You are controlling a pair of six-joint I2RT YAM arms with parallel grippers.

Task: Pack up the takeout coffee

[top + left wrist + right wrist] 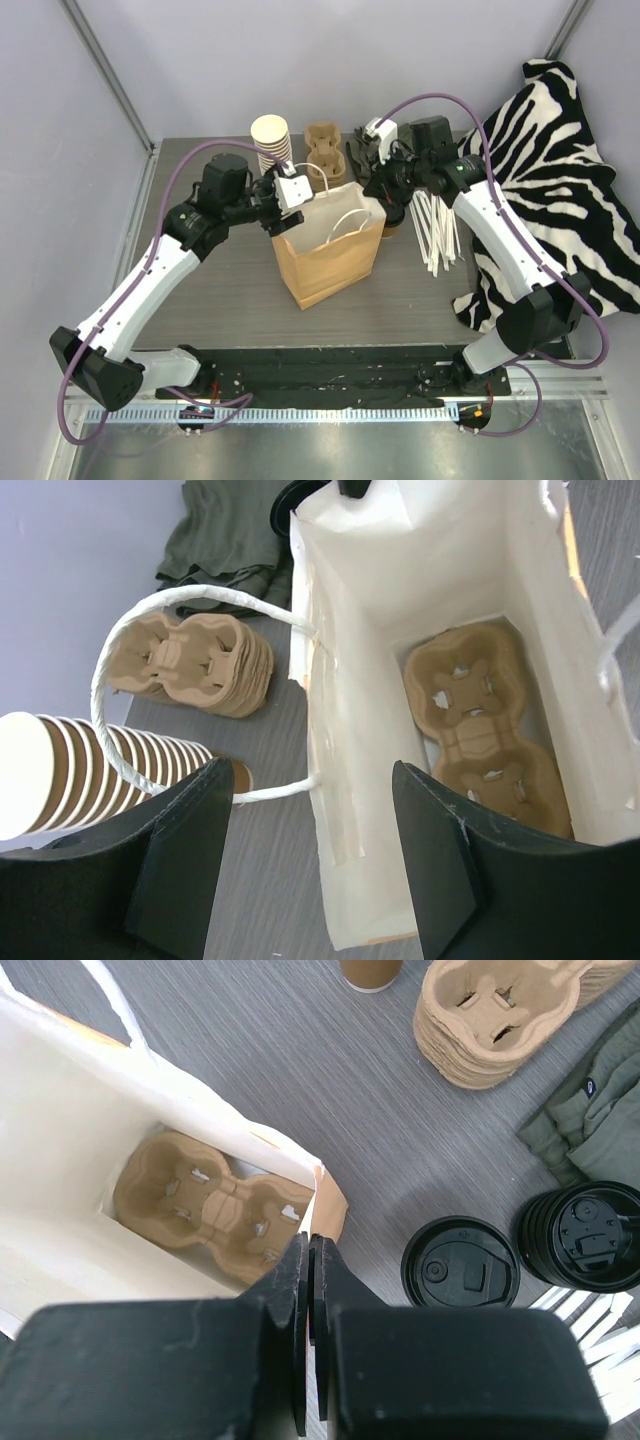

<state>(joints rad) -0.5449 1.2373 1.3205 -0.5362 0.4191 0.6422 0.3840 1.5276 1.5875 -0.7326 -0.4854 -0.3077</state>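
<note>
The takeout coffee stands on the table just right of the paper bag. From above only its black lid shows, and in the top view its brown side peeks out under the right arm. My right gripper is shut on the bag's right rim, left of the coffee. My left gripper is open at the bag's left side. The bag's wall lies between its fingers without touching them. A cardboard cup carrier lies at the bottom of the bag.
A tall stack of lidless cups and a pile of cup carriers stand behind the bag. A stack of loose black lids, a green cloth and white straws are to the right. A zebra-print cloth covers the table's right side.
</note>
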